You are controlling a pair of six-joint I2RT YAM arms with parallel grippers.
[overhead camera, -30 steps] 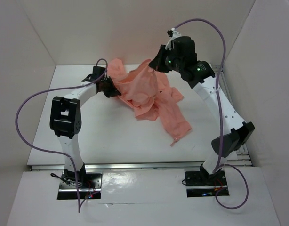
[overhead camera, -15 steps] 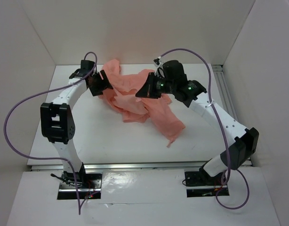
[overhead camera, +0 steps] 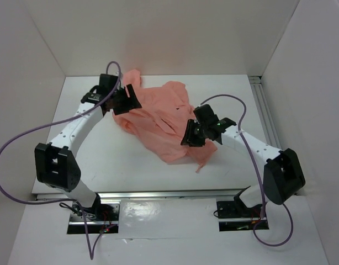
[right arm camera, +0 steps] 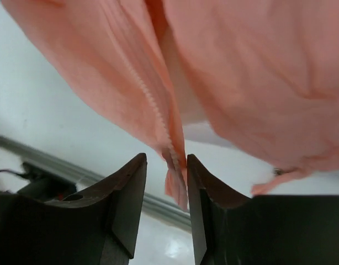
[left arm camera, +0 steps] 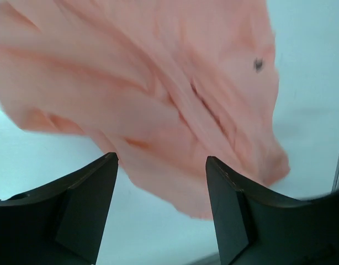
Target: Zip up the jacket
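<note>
Top view: jacket (overhead camera: 158,113) lies bunched on the counter (overhead camera: 103,160), mid to far, between the two arms. Left tool (overhead camera: 128,99) sits at its far-left edge. Right tool (overhead camera: 191,135) is low over the near-right hem. Front is not spread flat, and the zipper line can't be traced from here.

Left wrist: left tool (left arm camera: 161,210) is released, jaws wide, nothing between them. Fabric hangs or lies just beyond the fingers (left arm camera: 86,210), folded over itself, with a small dark speck (left arm camera: 258,64) near one edge. I can't tell whether it's a snap or a mark.

Right wrist: right tool (right arm camera: 165,204) is opening at the jacket, with a narrow strip of the front edge loose between its fingers (right arm camera: 125,204). Zipper teeth (right arm camera: 149,99) run up from the fingers. No pull is identifiable in this view.

My read is that we're releasing the bottom of the zipper. To do it well:
- Keep the right release gentle and low so the track stays straight.
- Bring the left tool to the other front edge or the slider, not loose cloth.
- Pull straight along the teeth. Thin fabric will bunch or snag if the pull goes off-axis.
- Find the slider before closing the left tool.
</note>
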